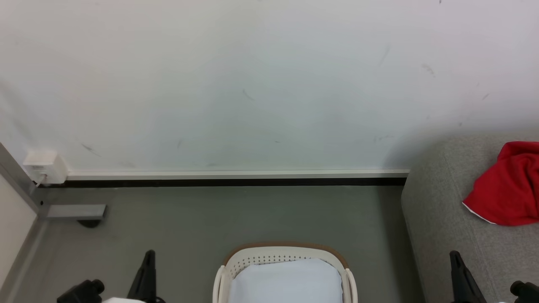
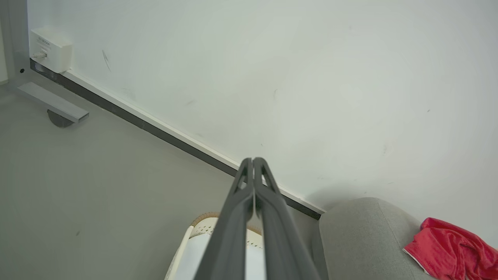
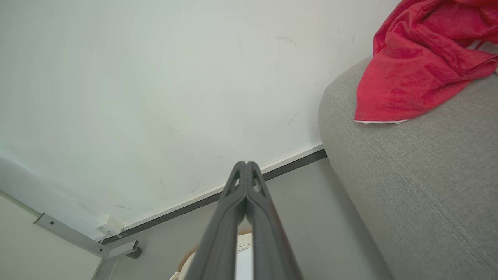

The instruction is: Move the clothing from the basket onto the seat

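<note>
Both grippers are hanging empty, fingers pressed together: the left gripper [image 2: 253,160] and right gripper [image 3: 246,163] are showing this in their wrist views. The clothing [image 1: 507,189] is lying crumpled on the seat [image 1: 438,219], apart from the basket [image 1: 286,246], which is holding a pale cloth [image 1: 286,280] in the head view. The right wrist view is bringing out the seat's stitched seams.

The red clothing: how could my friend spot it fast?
Find the big grey sofa by the white wall. The clothing lies crumpled on top of it. It is bright red with a thin white edge, unlike the pale cloth in the basket.
</note>
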`<state>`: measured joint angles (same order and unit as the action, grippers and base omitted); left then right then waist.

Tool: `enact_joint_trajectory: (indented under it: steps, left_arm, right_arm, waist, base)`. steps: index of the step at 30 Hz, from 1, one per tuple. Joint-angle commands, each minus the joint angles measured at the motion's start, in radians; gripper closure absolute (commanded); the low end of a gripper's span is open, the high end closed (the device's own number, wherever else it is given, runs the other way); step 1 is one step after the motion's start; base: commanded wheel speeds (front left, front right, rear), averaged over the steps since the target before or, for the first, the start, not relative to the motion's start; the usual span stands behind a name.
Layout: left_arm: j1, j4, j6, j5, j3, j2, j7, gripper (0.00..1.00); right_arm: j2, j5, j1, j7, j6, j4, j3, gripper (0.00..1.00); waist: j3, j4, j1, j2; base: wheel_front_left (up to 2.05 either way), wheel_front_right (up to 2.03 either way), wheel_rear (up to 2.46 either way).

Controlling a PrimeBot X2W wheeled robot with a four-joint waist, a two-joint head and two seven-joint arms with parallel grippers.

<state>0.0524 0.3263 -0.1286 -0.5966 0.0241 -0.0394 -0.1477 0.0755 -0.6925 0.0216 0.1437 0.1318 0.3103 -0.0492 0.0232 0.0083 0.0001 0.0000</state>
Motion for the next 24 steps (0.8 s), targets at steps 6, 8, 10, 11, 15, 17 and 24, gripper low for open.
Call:
enact_joint_trajectory:
  steps: [6,8,10,11,15,17,24]
  left_arm:
    - [0.029,-0.022,-0.001,-0.119,0.013,-0.007,0.028,1.0]
    - [0.03,-0.025,-0.001,-0.147,0.016,-0.007,0.036,1.0]
    - [0.031,-0.027,-0.001,-0.176,0.019,-0.007,0.043,1.0]
    - [0.032,-0.028,-0.001,-0.189,0.02,-0.007,0.047,1.0]
    - [0.034,-0.031,-0.001,-0.243,0.024,-0.008,0.061,1.0]
    - [0.035,-0.033,-0.001,-0.269,0.026,-0.008,0.068,1.0]
    - [0.038,-0.039,-0.002,-0.346,0.033,-0.009,0.088,1.0]
  right_arm:
    - [0.002,-0.106,0.038,-0.027,-0.001,-0.023,0.022,1.0]
    - [0.001,-0.131,0.039,-0.034,-0.001,-0.025,0.027,1.0]
    - [0.0,-0.157,0.041,-0.041,-0.001,-0.026,0.032,1.0]
    - [0.0,-0.17,0.042,-0.045,-0.001,-0.027,0.034,1.0]
    - [-0.002,-0.219,0.046,-0.058,-0.001,-0.03,0.043,1.0]
    - [-0.002,-0.243,0.048,-0.065,-0.001,-0.031,0.047,1.0]
    - [-0.004,-0.311,0.053,-0.084,-0.001,-0.036,0.058,1.0]
  waist:
    - [-0.002,0.0,-0.0001,0.0]
    - [-0.002,-0.001,-0.0001,0.0]
    - [-0.003,-0.001,-0.0001,0.0]
    - [-0.003,-0.001,-0.0001,0.0]
    - [-0.004,-0.001,-0.0001,0.0]
    - [-0.005,-0.001,-0.0001,0.0]
    - [-0.006,-0.002,-0.0001,0.0]
  base:
    - [0.0,0.0,0.0]
    - [0.0,0.0,0.0]
    - [0.0,0.0,0.0]
    - [0.0,0.0,0.0]
    - [0.0,0.0,0.0]
    - [0.0,0.0,0.0]
    - [0.0,0.0,0.0]
